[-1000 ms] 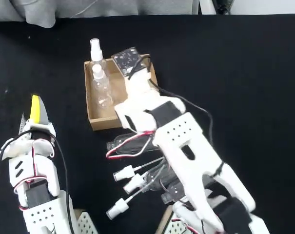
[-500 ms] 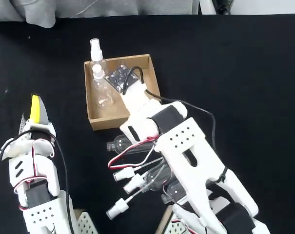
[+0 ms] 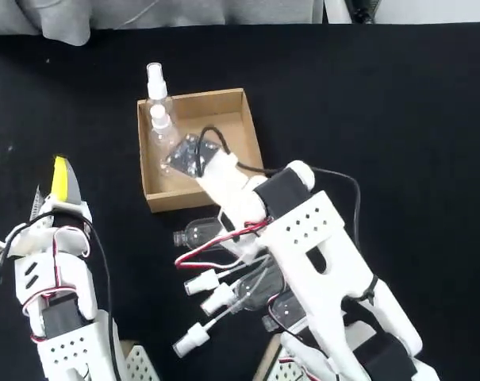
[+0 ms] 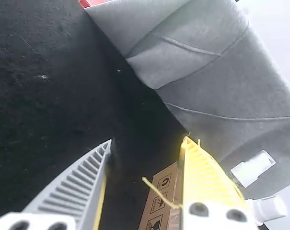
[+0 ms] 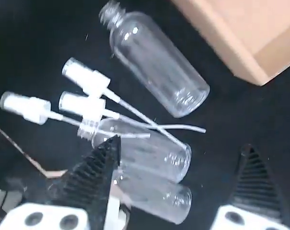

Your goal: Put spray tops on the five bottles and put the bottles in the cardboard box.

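Two of five boxed; right arm backing off toward the loose parts.

Counted two capped bottles [image 3: 162, 131] along the left wall of the cardboard box [image 3: 224, 119], one spray head poking past the far rim. Found three open bottles [image 5: 154, 81] lying just outside the near wall, with three loose spray tops [image 5: 85, 79] beside them. Logged right gripper [image 5: 180, 146] drawn back within the last second from the far rim to the near wall, jaws spread wide, nothing held. Read as drop-off finished, next capping due. Saw left gripper [image 4: 147, 140] well off to the box's left, parted and empty.
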Controlling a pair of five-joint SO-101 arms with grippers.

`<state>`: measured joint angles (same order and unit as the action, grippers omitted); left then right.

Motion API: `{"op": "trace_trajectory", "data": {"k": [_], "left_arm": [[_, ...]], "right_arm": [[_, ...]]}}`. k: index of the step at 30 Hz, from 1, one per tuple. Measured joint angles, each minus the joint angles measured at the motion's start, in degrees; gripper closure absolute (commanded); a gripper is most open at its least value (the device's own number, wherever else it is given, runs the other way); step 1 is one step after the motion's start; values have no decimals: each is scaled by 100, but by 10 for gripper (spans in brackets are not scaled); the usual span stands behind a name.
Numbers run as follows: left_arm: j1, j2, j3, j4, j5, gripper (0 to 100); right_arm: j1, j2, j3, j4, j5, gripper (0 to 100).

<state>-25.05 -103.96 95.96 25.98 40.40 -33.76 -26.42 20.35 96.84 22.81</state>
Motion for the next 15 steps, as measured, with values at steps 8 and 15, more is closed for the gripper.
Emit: {"op": "trace_trajectory", "data": {"k": [8,15], "left_arm": [[0,0,0,0,-9,788],[0,0,0,0,-9,788]], "right_arm": [[0,-273,440,229,1222,668],[0,-1046,1415,229,1925,669]]}}
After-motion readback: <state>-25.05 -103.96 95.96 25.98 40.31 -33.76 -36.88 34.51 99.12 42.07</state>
